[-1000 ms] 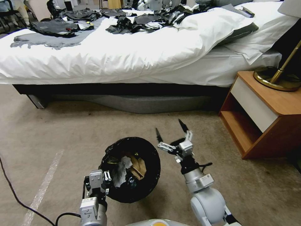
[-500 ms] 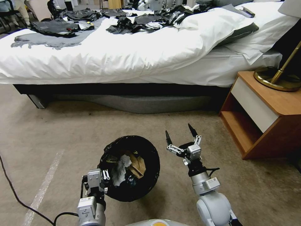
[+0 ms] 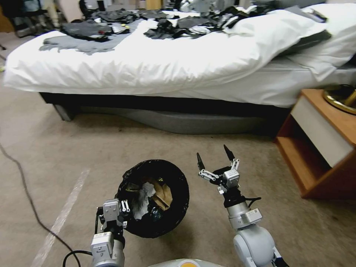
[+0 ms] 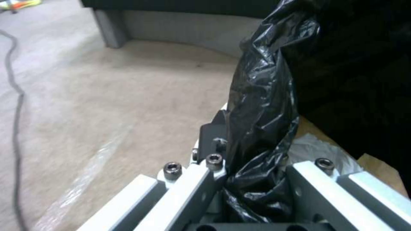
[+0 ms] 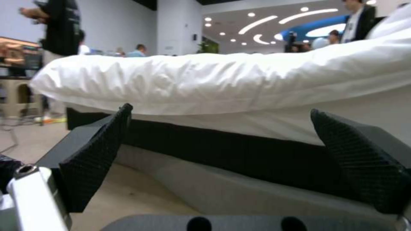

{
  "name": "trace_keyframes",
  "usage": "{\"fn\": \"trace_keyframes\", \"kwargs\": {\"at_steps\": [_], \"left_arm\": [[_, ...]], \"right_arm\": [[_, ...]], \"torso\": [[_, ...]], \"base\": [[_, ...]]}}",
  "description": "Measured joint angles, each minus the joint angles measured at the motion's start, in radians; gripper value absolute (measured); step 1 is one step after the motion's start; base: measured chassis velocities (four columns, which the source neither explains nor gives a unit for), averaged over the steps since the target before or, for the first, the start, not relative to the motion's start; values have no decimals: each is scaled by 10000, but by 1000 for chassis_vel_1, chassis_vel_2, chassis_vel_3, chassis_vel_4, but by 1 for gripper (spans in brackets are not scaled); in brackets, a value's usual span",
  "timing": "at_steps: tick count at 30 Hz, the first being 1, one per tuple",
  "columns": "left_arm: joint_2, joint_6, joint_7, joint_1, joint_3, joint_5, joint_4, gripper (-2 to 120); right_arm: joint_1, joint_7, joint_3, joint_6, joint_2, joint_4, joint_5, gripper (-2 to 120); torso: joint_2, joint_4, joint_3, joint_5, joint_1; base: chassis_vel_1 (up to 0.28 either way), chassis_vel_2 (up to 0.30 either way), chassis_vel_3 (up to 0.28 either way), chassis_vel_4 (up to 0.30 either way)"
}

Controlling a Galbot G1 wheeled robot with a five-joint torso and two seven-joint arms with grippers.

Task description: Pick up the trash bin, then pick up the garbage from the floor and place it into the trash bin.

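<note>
- Black bag lines the bin (image 3: 155, 226), held off the carpet (image 3: 74, 148) before the bed (image 3: 167, 66); left gripper (image 3: 124, 212) pinches its rim (tissue, brown paper inside).
- Right gripper (image 3: 215, 158) beside it, spread wide, empty.

No words, brand names, numbers or signs to read anywhere right now. Small pale stickers sit on the left arm (image 3: 99, 237) and the right arm (image 3: 249, 215), but whatever print they carry is too small and blurred to make out.
</note>
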Motion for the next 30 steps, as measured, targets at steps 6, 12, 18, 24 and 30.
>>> {"fn": "trace_keyframes", "kwargs": {"at_steps": [6,12,18,24,30], "left_arm": [[11,1,2,34,-1,-22,-15,1],[39,-1,1,46,-23,-60,-58,1],[54,-1,-35,40,-65,-85,-95,1],[69,13,-50,29,-93,-125,-160,1],[58,76,-55,-1,-95,-145,-279,1]], "right_arm": [[29,22,-92,-2,-57,57,102,100],[39,-56,-133,-5,-73,57,-45,100],[84,-64,-154,-68,-76,55,-71,100],[105,-90,-160,-169,-99,54,-71,100],[130,-91,-162,-198,-106,31,-68,100]], "torso": [[0,1,0,0,0],[0,0,0,0,0],[-1,1,0,0,-1],[-1,2,0,0,0],[0,0,0,0,-1]], "base": [[115,106,118,129],[133,116,137,131],[133,119,133,142],[134,123,121,132],[116,125,126,117]]}}
